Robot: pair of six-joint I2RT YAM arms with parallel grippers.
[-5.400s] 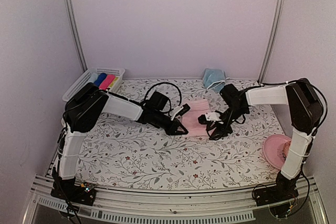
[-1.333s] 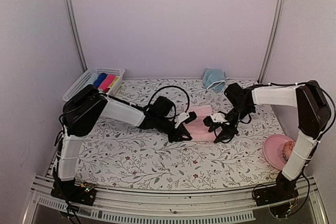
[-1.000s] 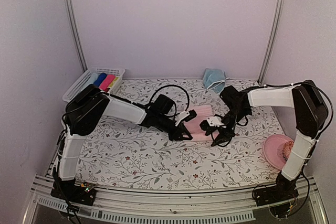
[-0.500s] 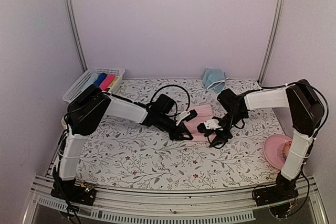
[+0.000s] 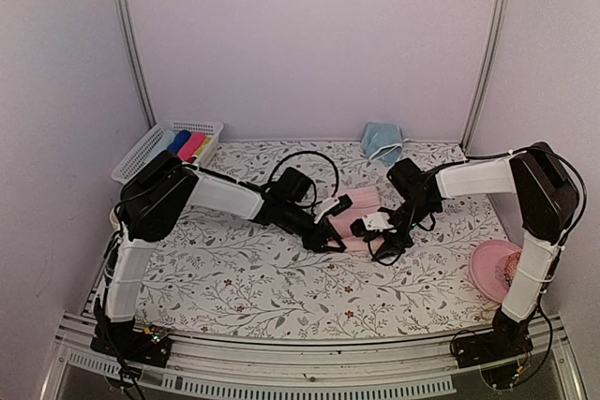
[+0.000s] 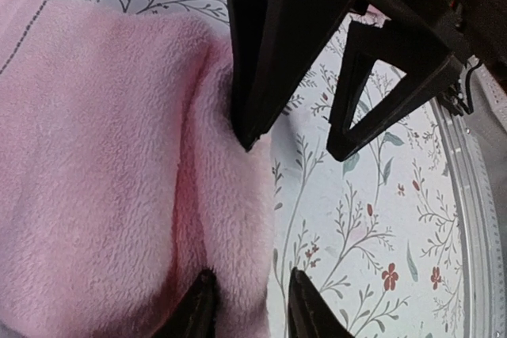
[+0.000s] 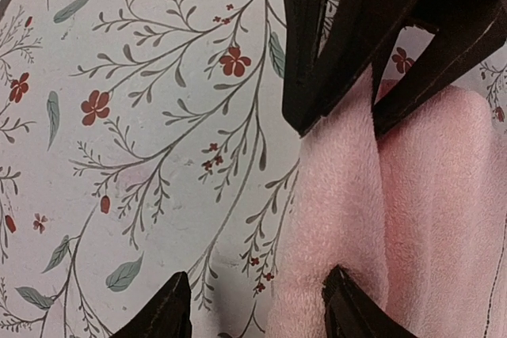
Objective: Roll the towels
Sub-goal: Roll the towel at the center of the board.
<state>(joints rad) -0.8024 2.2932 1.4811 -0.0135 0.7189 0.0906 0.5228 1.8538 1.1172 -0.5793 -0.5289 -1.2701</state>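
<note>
Nearest, at the right edge of the flowered surface, a round pink plate sits well apart from the work. Toward the middle lies the pale pink towel. It is flat except for its near edge, which is turned over into a thick ridge, so the roll looks barely begun.

The left gripper reaches in from the left with its fingers narrowly parted astride that ridge. One finger touches the pile and the other seems just off it, so the hold looks loose rather than pinched. The right gripper faces it from the right with its fingers wide. One rests on the towel and the other is over bare surface beside the edge, so it holds nothing.

To do this step well, both pairs of fingers probably need to take the ridge at the same depth. They should then turn it toward the far side together, so the roll comes out tight and does not cone. An uneven pull could drag the whole towel across the surface.

Farther back, what looks like a light blue face mask lies crumpled at the far edge. A white basket of bright cloth tubes stands at the far left.
</note>
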